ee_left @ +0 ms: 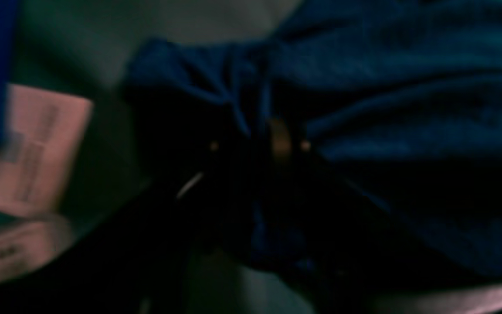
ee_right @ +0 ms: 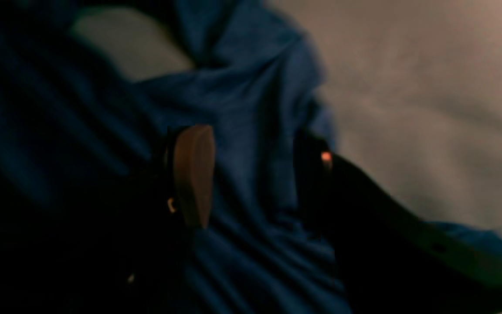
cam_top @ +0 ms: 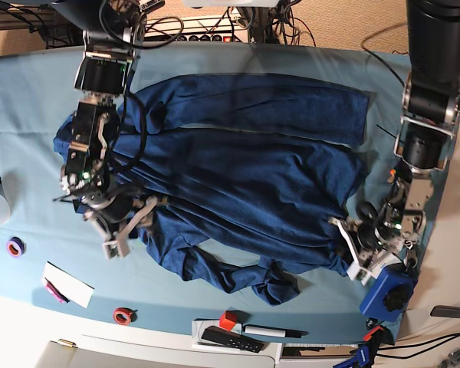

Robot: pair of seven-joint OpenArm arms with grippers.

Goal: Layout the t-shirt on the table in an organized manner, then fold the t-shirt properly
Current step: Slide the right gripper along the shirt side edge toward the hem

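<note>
Left wrist view, blurred and dark: the left gripper is sitting against bunched folds of the t-shirt; its finger spacing cannot be told. Right wrist view: the right gripper is holding its fingers wide apart, straddling shirt fabric without pinching it. Base view: the t-shirt is lying spread and wrinkled across the table's middle, with each gripper working at an opposite end of the garment.

Tan floor, tangled cables

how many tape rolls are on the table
2: a purple tape roll near the left edge of the table, and a red tape roll by the front edge. More may be hidden under the t-shirt.
</note>
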